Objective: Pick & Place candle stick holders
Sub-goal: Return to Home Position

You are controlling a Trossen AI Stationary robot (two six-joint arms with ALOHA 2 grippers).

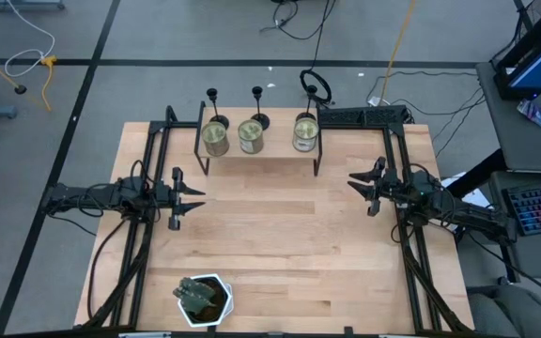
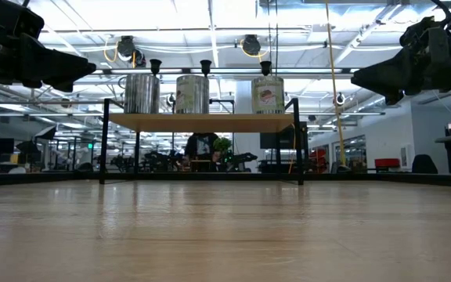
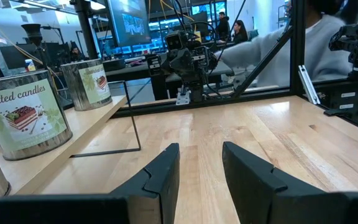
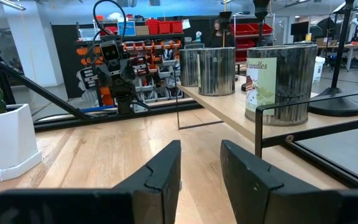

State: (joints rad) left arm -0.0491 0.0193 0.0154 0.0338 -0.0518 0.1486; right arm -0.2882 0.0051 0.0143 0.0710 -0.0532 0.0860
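Observation:
Three black candle stick holders point(image 1: 258, 105) stand by their disc bases on a raised wooden shelf point(image 1: 261, 164) at the table's far edge, behind three pale tins point(image 1: 251, 136). In the low view their cup tops point(image 2: 206, 65) rise above the tins point(image 2: 193, 94). One holder's disc base point(image 4: 335, 106) shows in the right wrist view. My left gripper point(image 1: 191, 199) is open and empty over the table's left side, also in its wrist view point(image 3: 201, 149). My right gripper point(image 1: 357, 183) is open and empty over the right side, also in its wrist view point(image 4: 201, 146).
A white pot with a green plant point(image 1: 203, 300) stands at the table's near edge, left of centre. The shelf rests on thin black legs point(image 2: 102, 141). Bare wood point(image 1: 280, 235) lies between the two arms. A person in a pale sleeve point(image 3: 303, 43) sits beyond the table's right side.

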